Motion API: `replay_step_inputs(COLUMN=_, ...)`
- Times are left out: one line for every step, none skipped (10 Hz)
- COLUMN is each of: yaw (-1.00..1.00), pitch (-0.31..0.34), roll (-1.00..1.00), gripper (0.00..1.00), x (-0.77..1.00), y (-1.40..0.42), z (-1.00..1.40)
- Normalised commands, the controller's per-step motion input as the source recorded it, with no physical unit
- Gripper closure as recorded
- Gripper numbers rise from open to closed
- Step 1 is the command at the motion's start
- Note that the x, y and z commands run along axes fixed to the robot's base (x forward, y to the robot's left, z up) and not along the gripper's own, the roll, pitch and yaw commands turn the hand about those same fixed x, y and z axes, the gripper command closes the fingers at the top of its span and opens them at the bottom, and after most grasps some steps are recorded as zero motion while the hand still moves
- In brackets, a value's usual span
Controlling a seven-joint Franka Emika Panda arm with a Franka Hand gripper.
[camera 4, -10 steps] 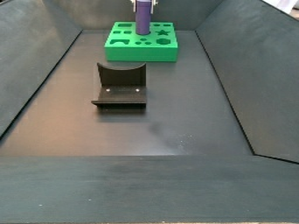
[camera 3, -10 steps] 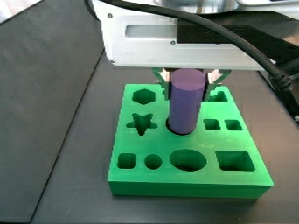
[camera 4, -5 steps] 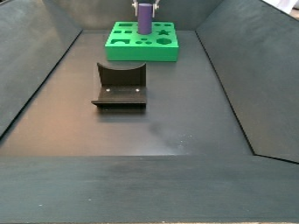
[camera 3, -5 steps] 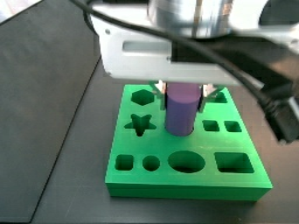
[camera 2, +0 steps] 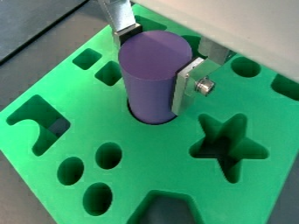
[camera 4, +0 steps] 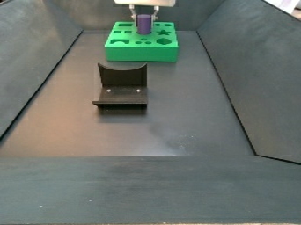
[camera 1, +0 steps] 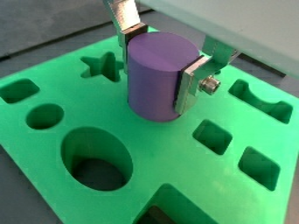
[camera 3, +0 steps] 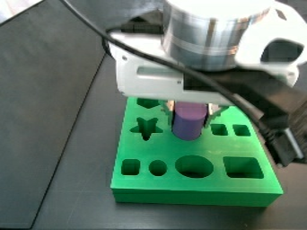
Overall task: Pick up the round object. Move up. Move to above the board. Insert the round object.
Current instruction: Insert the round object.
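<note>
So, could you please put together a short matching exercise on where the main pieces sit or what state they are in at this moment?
Column one:
1. round object
2. board
3. fixture
4. gripper

Column two:
a. dark, standing alone on the floor, apart from the green slab
b. purple, upright, its lower end in a round hole
c. silver fingers closed on the purple peg's sides
d. bright green, full of shaped cutouts

Pairs: 1-b, 2-d, 3-a, 4-c
</note>
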Motion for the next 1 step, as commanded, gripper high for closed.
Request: replay_step_inputs(yaw=0.0, pitch=0.0, roll=0.0, gripper=1.0, x=0.0, y=0.0, z=0.0)
